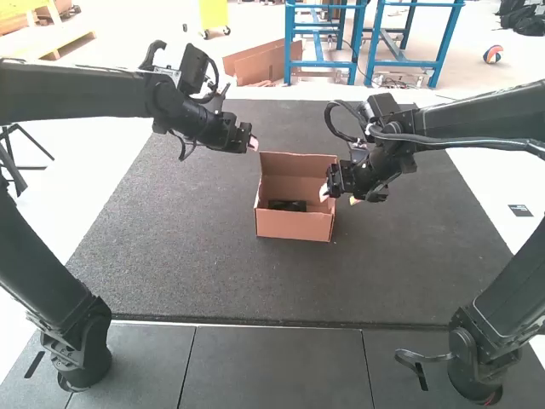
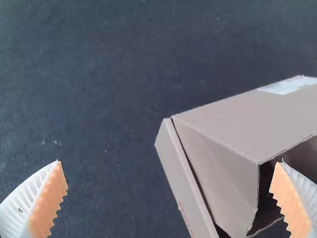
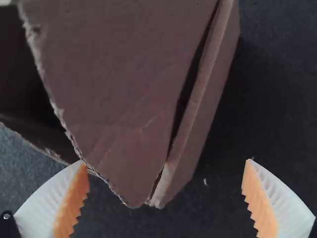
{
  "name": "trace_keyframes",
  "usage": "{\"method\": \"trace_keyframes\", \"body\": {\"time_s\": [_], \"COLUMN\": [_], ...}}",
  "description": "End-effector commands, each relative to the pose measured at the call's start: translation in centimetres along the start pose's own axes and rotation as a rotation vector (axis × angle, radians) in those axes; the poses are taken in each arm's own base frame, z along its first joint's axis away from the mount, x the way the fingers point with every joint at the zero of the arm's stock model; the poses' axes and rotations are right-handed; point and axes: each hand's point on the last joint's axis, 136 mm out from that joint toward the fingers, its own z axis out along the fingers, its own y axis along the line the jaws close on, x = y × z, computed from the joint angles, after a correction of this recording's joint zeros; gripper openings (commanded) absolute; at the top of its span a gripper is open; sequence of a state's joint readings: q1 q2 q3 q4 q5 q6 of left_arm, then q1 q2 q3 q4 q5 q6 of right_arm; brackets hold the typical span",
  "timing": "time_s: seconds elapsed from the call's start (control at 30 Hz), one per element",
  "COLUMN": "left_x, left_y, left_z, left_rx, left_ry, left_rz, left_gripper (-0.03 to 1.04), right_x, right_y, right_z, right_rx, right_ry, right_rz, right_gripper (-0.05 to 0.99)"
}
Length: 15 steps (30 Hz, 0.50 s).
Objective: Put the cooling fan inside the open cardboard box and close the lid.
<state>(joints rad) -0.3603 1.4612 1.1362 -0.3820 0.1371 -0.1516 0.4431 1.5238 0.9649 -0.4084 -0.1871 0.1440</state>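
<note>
An open cardboard box stands in the middle of the dark mat. The black cooling fan lies inside it on the bottom. My left gripper is open, just above the box's back left corner; the left wrist view has the box's corner between its white ribbed fingers. My right gripper is open at the box's right wall, and a cardboard flap sits between its fingers in the right wrist view.
The dark mat covers the table around the box, with free room in front and to both sides. Both arm bases stand at the near corners.
</note>
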Motion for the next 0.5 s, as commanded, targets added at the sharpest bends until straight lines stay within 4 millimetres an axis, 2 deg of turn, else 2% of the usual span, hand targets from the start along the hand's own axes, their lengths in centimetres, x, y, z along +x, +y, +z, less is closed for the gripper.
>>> {"method": "trace_keyframes", "body": {"time_s": [0.0,0.1,0.2,0.37,0.47], "left_x": [-2.5,-4.5,-5.6,-6.5,-7.0], "left_y": [-0.1,0.2,-0.3,-2.7,-4.1], "left_z": [-1.4,-1.7,-1.3,0.0,0.9], "left_rx": [-0.027,-0.053,-0.045,-0.007,0.017], "left_ry": [-0.086,-0.148,-0.165,-0.167,-0.167], "left_rz": [0.026,0.032,0.04,0.071,0.089], "left_gripper": [0.97,0.97,0.97,0.97,0.97], "right_x": [-2.4,-3.6,-4.9,-6.3,-7.0], "right_y": [1.4,2.3,2.5,1.1,-0.4], "right_z": [-2.0,-3.5,-5.4,-8.5,-10.0], "right_rx": [-0.048,-0.091,-0.131,-0.116,-0.074], "right_ry": [-0.06,-0.093,-0.137,-0.234,-0.29], "right_rz": [-0.013,-0.016,-0.002,0.029,0.05], "right_gripper": [0.92,0.92,0.92,0.92,0.92]}}
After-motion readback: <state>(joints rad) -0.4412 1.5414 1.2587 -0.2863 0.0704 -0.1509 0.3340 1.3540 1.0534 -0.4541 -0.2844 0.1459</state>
